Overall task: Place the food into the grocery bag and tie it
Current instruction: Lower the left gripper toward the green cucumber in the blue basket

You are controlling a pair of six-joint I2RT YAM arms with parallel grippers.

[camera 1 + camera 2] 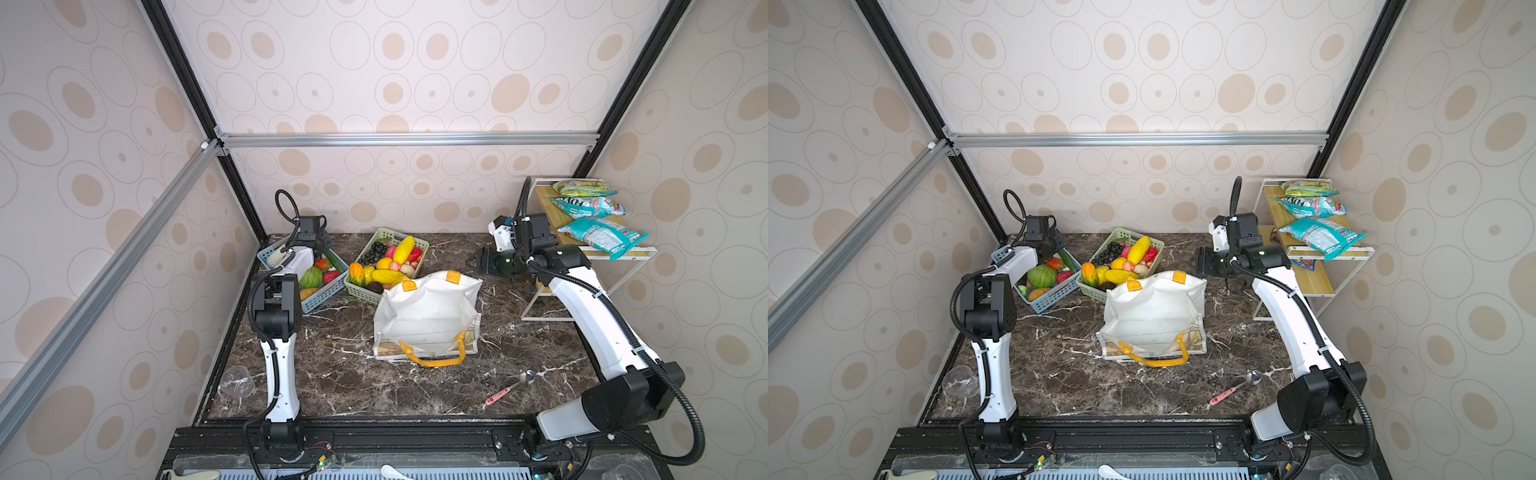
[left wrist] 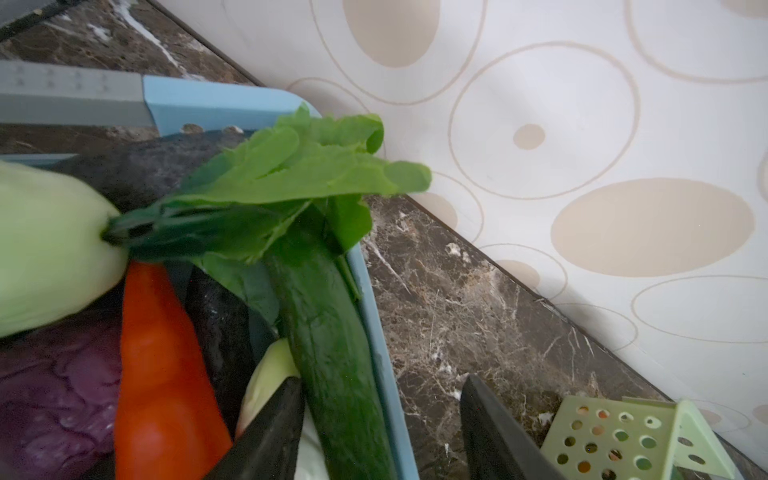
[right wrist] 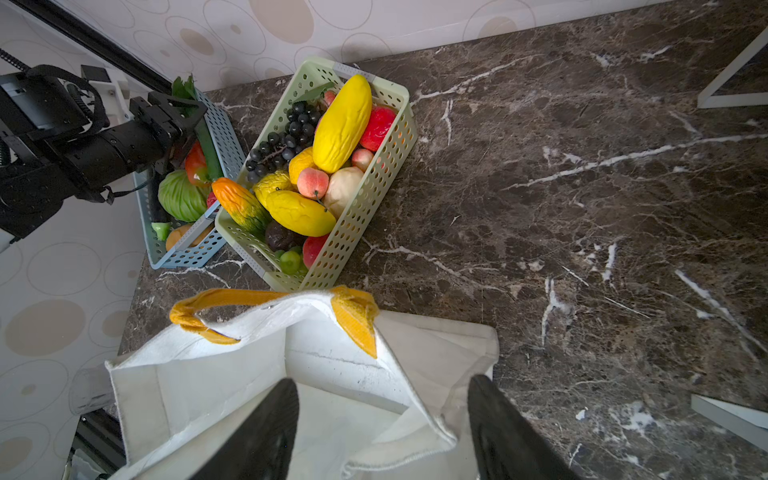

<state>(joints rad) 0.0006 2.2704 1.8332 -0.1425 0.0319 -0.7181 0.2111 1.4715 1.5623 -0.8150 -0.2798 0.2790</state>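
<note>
Where left arm [image 1: 286, 259] blocks top views, wrist shows carrot [image 2: 166, 374].

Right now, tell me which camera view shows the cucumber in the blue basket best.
The left wrist view: the cucumber fills it close up, lying along the blue basket wall. Both top views show only a small dark green strip; the right wrist view shows a partly hidden sliver.

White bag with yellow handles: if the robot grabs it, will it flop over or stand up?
It would probably stand: the white bag keeps a boxy shape, mouth open, with nothing holding it. Its walls look creased, so a pinch would likely bend them. The yellow handle droops over the front, so it seems floppy.
</note>
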